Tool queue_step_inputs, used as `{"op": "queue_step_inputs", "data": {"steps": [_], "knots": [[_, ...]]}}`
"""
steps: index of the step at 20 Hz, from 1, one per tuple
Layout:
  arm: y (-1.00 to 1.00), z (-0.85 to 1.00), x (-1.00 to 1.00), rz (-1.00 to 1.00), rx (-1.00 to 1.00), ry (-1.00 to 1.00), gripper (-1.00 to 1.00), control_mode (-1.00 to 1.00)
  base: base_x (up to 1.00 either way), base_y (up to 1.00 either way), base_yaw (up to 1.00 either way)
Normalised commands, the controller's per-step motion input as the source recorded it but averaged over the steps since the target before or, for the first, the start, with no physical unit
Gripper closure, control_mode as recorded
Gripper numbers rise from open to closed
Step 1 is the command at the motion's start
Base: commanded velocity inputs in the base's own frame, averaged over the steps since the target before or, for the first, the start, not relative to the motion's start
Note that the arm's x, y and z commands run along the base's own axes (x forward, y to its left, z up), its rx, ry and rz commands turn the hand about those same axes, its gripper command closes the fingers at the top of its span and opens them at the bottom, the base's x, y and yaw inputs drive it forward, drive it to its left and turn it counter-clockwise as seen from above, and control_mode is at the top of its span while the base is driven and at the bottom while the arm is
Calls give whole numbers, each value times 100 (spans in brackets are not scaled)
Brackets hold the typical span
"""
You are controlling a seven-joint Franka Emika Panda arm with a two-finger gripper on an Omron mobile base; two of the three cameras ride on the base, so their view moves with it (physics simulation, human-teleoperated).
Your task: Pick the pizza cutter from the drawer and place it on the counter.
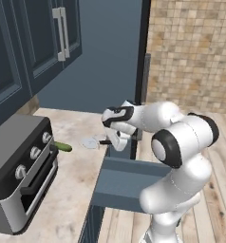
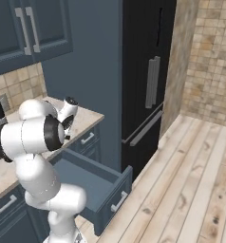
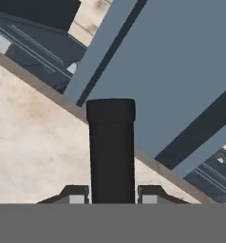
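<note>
The pizza cutter's pale round wheel [image 1: 90, 142] lies flat at the counter [image 1: 72, 190] surface, close to the counter's right edge, and its black handle [image 1: 104, 141] points right toward the hand. My gripper [image 1: 113, 141] is shut on that handle. In the hand view the black handle [image 3: 111, 147] rises straight up between my two fingertips [image 3: 77, 195], which press against its sides. I cannot tell whether the wheel rests on the stone or hovers just above it. The slate-blue drawer [image 1: 124, 182] stands pulled open below the counter edge, its inside [image 2: 93, 178] bare.
A green vegetable [image 1: 62, 146] lies on the counter left of the wheel. A grey toaster oven [image 1: 20, 166] fills the counter's left side. The tall black fridge [image 2: 148, 85] stands right of the drawer, with wooden floor [image 2: 191, 180] beyond.
</note>
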Motion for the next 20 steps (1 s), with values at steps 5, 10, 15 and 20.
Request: {"op": "queue_step_inputs", "data": {"steps": [5, 10, 15, 20], "knots": [[41, -25, 46, 38, -10, -8, 100, -100, 0, 0, 0], [22, -76, 13, 30, -13, -20, 100, -100, 0, 0, 0], [12, -87, 0, 19, -9, -31, 100, -100, 0, 0, 0], [0, -37, 0, 14, -1, -33, 100, -100, 0, 0, 0]]}}
